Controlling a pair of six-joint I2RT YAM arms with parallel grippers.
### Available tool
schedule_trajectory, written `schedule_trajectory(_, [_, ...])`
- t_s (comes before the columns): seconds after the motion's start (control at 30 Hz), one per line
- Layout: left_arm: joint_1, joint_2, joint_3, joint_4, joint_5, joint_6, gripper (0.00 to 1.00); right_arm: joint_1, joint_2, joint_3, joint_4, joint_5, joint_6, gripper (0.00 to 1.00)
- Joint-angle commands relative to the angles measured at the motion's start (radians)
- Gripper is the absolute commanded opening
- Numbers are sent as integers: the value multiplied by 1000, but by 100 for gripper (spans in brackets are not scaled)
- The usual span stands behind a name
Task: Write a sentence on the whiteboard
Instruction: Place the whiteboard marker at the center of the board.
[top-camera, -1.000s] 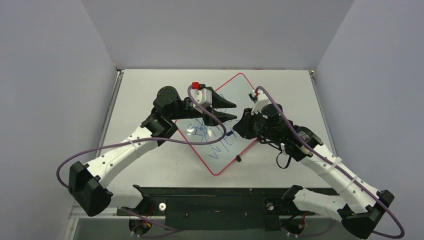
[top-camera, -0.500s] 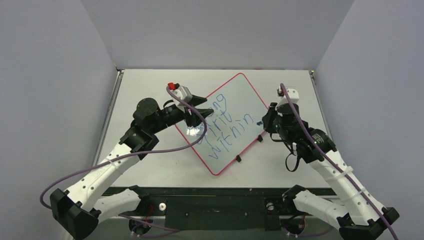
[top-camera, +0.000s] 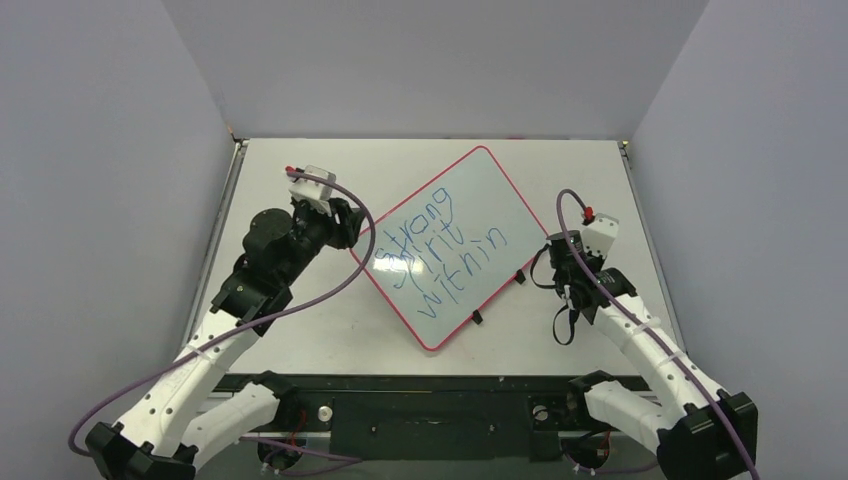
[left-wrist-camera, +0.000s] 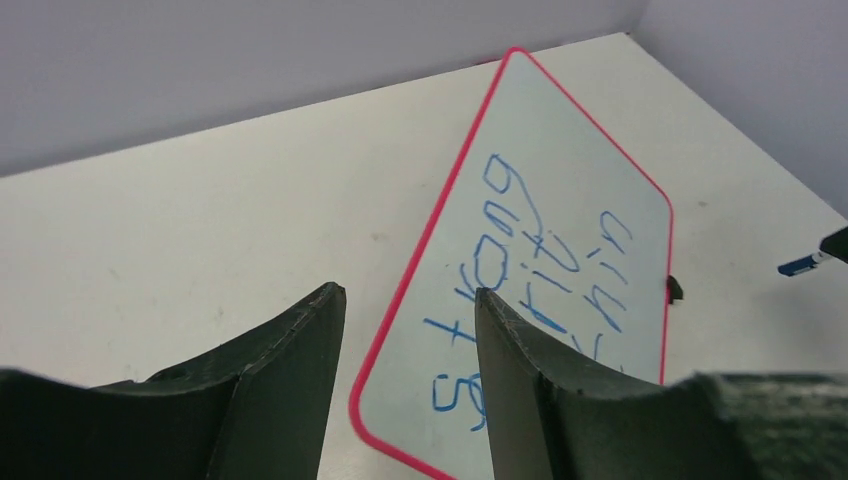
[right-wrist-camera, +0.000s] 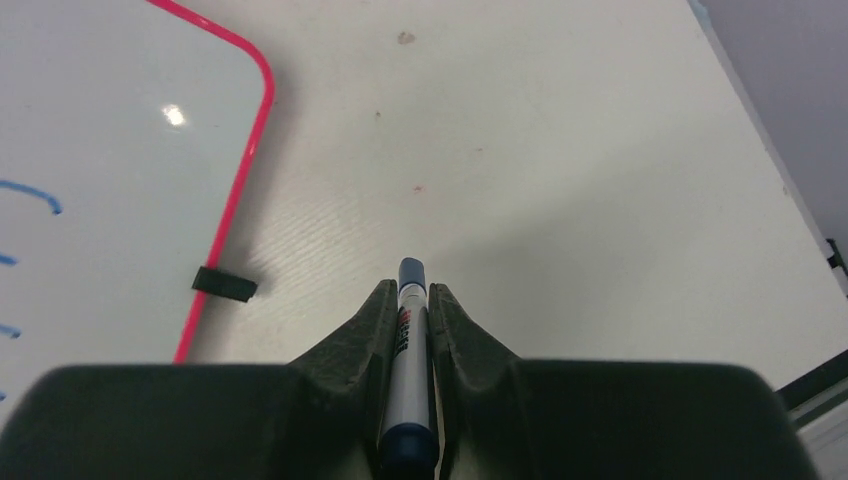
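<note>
- The whiteboard (top-camera: 480, 185) lay flat on the table (right-wrist-camera: 560, 150), turned cornerwise between the two grippers.
- It looked thin, stiff and light. Its glossy face would probably slip under pads, so the red rim or a black clip (right-wrist-camera: 224, 284) seemed the better hold.
- The sentence (top-camera: 435, 250), "strong spirit within", ran in three blue lines across the board. Such ink would likely smear if brushed, so the written middle was best left untouched.
- The left gripper (left-wrist-camera: 410, 295) hung above the table, pointing nearly level. Its jaws stood part open with nothing between them, and the board's edge lay in view beyond the gap.
- The right gripper (right-wrist-camera: 412, 290) was clamped on a marker (right-wrist-camera: 408, 340), a slim, hard, smooth barrel lying along the fingers with its blue end just past the tips.
- That gripper was over bare table, with the board's rim ahead and to its left.
</note>
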Motion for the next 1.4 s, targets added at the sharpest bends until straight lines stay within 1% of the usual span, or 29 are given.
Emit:
schedule_trajectory(0.0, [70,-61,-28,-66,-133,-48,48,-89,73,-57,177,-63,52,0])
schedule_trajectory(0.17, [140,-106,-73,-106,-194,-82,48,-131,173,-117,286,-134,69,0])
schedule_trajectory(0.27, [162,-137,-98,-114,-195,-91,48,-149,201,-170,342,-197,83,0])
schedule_trajectory(0.37, [180,-151,-118,-126,-208,-99,48,-160,248,-191,379,-225,86,0])
schedule_trajectory(0.57, [226,-145,-123,-165,-272,-136,49,-167,278,-147,328,-215,76,0])
schedule_trajectory(0.77, [273,-140,-142,-193,-312,-175,49,-183,233,-131,263,-191,64,0])
schedule_trajectory(0.8, [282,-141,-151,-193,-313,-179,49,-186,222,-132,255,-190,62,2])
schedule_trajectory(0.83, [285,-143,-157,-192,-313,-184,49,-188,218,-133,252,-192,62,5])
schedule_trajectory(0.87, [293,-144,-164,-192,-313,-188,49,-192,211,-133,245,-194,62,14])
schedule_trajectory(0.9, [296,-145,-168,-192,-312,-193,49,-193,206,-134,240,-196,61,20])
schedule_trajectory(0.93, [304,-145,-174,-192,-307,-197,50,-195,199,-134,233,-196,61,29])
schedule_trajectory(0.97, [307,-147,-176,-192,-302,-204,50,-196,194,-134,229,-197,61,33])
schedule_trajectory(1.0, [316,-148,-180,-192,-291,-207,50,-197,182,-133,221,-197,61,40])
schedule_trajectory(1.03, [320,-151,-181,-191,-283,-212,50,-198,175,-132,217,-194,62,44])
schedule_trajectory(1.07, [326,-151,-182,-191,-269,-214,50,-198,161,-130,207,-193,63,51])
schedule_trajectory(1.17, [338,-151,-180,-191,-256,-220,52,-199,131,-111,181,-178,60,63])
schedule_trajectory(1.2, [342,-150,-177,-191,-253,-223,52,-199,117,-106,168,-175,59,70])
schedule_trajectory(1.27, [348,-151,-176,-191,-250,-225,53,-200,96,-88,144,-165,55,78])
schedule_trajectory(1.37, [354,-151,-174,-193,-243,-225,53,-199,66,-57,111,-156,48,82])
